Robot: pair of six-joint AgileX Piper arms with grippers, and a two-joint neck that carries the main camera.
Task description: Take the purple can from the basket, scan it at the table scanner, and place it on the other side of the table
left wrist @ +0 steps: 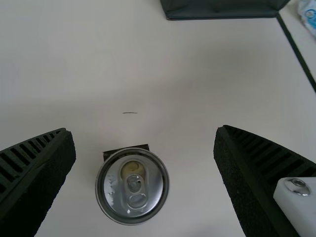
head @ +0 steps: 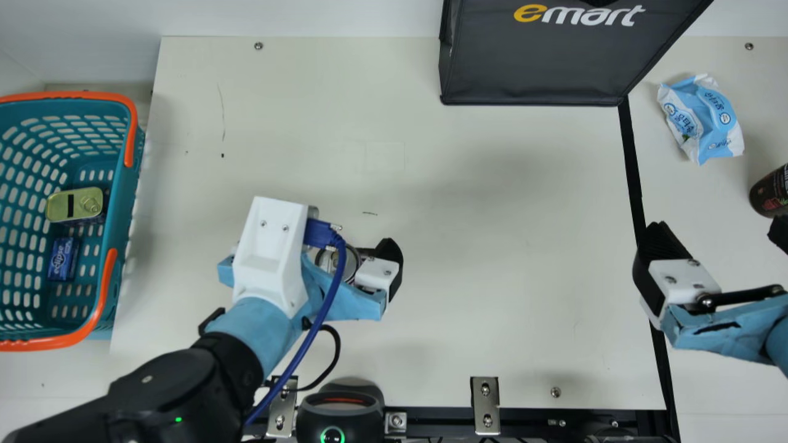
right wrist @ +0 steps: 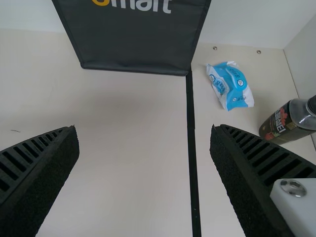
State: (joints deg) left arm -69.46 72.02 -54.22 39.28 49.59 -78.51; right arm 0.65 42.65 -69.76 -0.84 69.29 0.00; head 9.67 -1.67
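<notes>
While my left black ribbed end effector (left wrist: 144, 131) is open, the upright, cylindrical purple metal can (left wrist: 132, 186) stands below its fingers on the cream counter (head: 492, 246); my open right end effector (right wrist: 144, 128) is well apart

A black bag (head: 529, 67) stands at the far edge of the table (head: 492, 203); a blue-white packet (head: 702, 120) and dark bottle (right wrist: 282, 123) sit toward the right edge. Beyond the left edge lie a gold tin (head: 61, 207) and blue box (head: 62, 258).
</notes>
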